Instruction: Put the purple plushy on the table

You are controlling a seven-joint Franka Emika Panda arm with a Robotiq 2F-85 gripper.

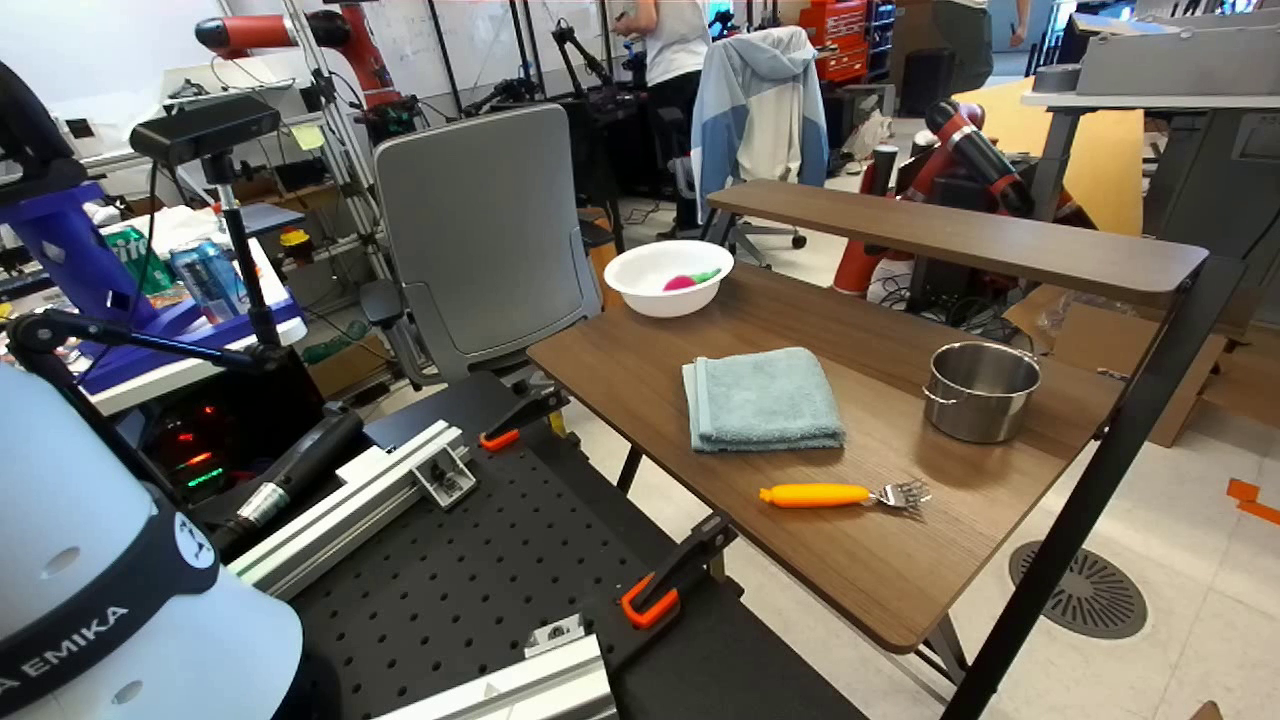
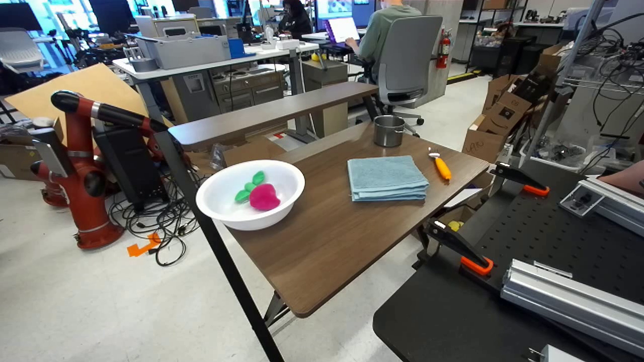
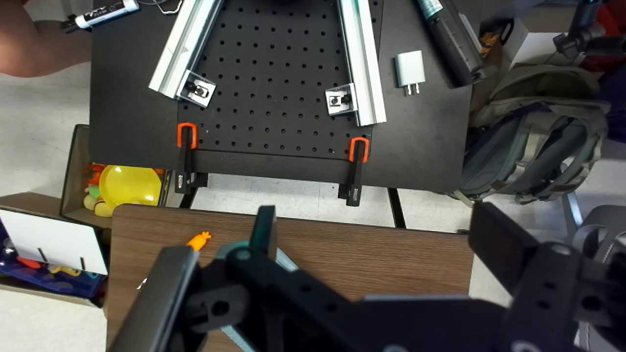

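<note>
When viewed from the wrist, gripper: set along the lower edge, spread wide, holding nothing.
Table, wrist view: behind the gripper, partly covered by it; a likely cause of a blind approach.
Orange-handled fork, wrist view: just beside the gripper at picture-left, metal end mostly hidden; liable to be swept aside by too low a pass.
Purple plushy, in an exterior view: resting inside white bowl, well apart from the gripper (out of frame in both exterior views); not yet on the table.
White bowl: at the table's end, judged toward the gripper's picture-right; liable to tip or slide off if caught at the rim by an off-centre reach.
Green leaves: touching the plushy, attached or not impossible to tell; a drop likely from pinching here alone.
Raised shelf, in an exterior view: along the table's back edge; possible collision if lifting along too deep a path.
Table surface: brown wood grain bearing folded teal cloth, fork and steel pot, the last two judged toward the gripper's picture-left.
Room: black perforated bench across a gap from the table; gray chair near the bowl; standing person farther off.
</note>
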